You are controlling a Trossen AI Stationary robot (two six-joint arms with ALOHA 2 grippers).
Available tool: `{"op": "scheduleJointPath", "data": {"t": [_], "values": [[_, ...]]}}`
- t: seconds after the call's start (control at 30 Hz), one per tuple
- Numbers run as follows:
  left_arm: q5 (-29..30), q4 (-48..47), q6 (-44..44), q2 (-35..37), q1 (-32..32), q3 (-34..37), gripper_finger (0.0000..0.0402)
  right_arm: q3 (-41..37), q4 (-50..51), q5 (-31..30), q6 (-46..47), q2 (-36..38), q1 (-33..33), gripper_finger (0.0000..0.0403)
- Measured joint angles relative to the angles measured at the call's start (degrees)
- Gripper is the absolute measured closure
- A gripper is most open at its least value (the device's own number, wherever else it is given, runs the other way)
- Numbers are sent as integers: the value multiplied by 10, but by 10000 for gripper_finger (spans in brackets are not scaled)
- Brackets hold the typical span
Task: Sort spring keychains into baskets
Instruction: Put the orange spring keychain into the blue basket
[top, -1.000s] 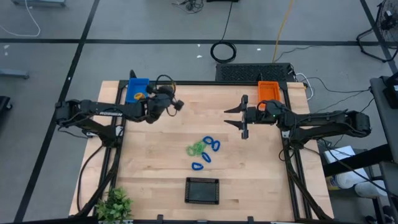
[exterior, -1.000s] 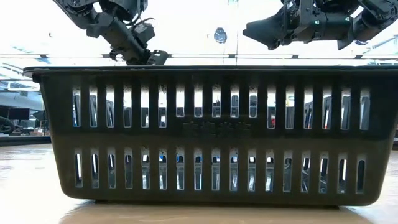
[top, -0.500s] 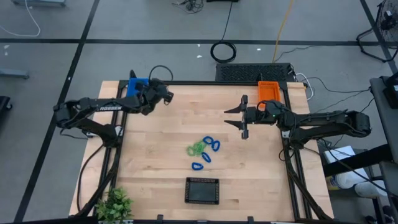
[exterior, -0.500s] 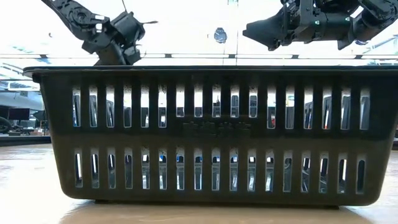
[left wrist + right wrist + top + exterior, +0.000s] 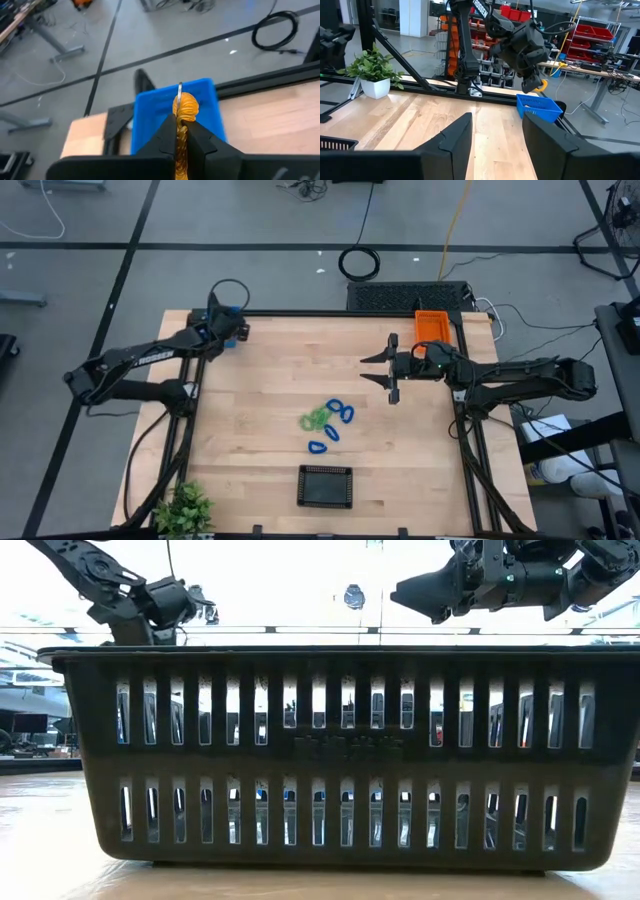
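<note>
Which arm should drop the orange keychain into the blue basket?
Left. The left gripper is shut on the orange-yellow spring keychain, right over the blue basket. The right gripper hangs open near the orange basket.

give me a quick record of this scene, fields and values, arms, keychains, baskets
left gripper: shut on an orange keychain, over the blue basket at the table's far left corner
right gripper: jaws open, empty, above the table beside the orange basket
loose keychains: blue and green cluster on the table's middle
black basket: near edge, apart from the cluster; contents not visible
plant: near left corner
</note>
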State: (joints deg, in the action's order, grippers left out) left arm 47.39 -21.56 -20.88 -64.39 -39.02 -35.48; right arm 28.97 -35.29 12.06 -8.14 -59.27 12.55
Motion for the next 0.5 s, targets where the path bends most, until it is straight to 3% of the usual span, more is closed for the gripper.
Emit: {"op": "scheduleJointPath", "data": {"t": [0.27,0.5], "values": [[-6,-28,-22,3,-2,0,393,0,0,0,13,0,0,243],[-51,-37,-55,3,-3,0,390,0,0,0,11,0,0,244]]}}
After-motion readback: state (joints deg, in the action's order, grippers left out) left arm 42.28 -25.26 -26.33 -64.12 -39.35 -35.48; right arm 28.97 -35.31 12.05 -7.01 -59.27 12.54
